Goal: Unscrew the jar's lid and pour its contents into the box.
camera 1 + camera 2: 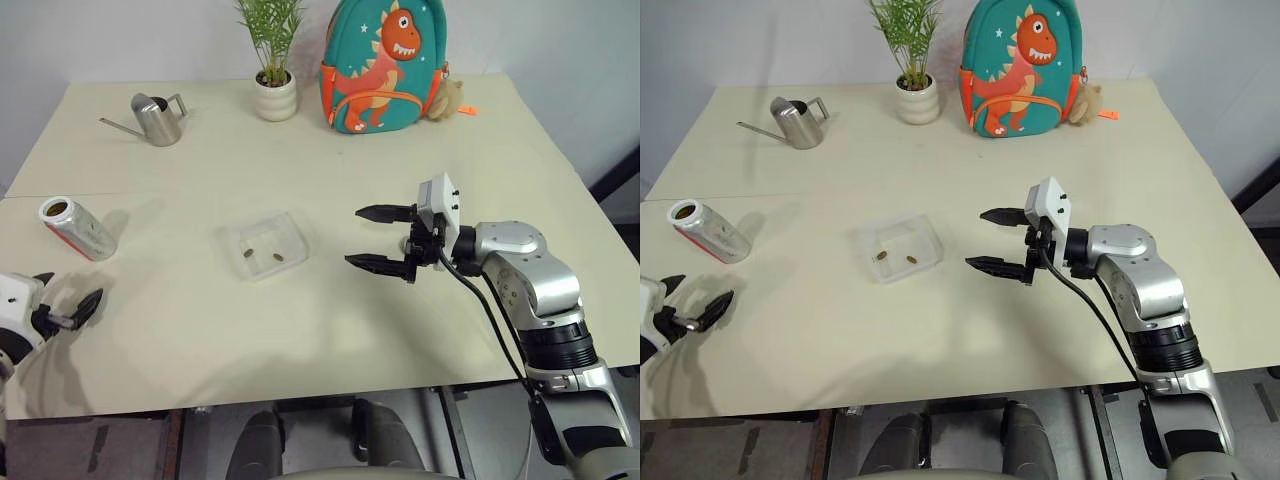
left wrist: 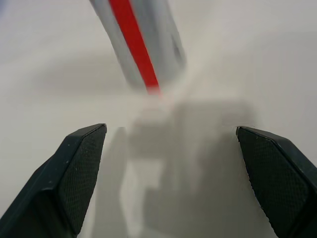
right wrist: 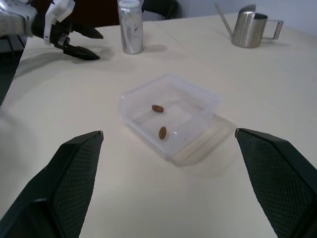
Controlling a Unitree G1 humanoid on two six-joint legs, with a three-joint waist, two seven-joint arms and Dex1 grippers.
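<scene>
A shallow, square, transparent plastic box [image 1: 264,247] with rounded corners sits near the middle of the pale cream table [image 1: 300,140], and two small brown bits [image 3: 159,120] lie on its floor, a little apart from each other. Well to the robot's left of the box stands a silvery cylindrical jar [image 1: 76,228] with a red stripe down its side, leaning in the head views, its wide mouth uncovered. The left gripper [image 1: 70,309] is low at the table's near left edge, just in front of the jar without touching it; its two black fingers [image 2: 81,173] are spread wide with nothing between them. The right gripper [image 1: 383,238] hangs over the table just to the right of the box, pointing sideways toward it, its black fingers [image 3: 69,183] likewise parted wide and empty. Along the far side of the table stand a small steel watering can [image 1: 157,118], a white ribbed pot holding a green plant [image 1: 275,95], and a teal backpack printed with an orange dinosaur [image 1: 385,68].
</scene>
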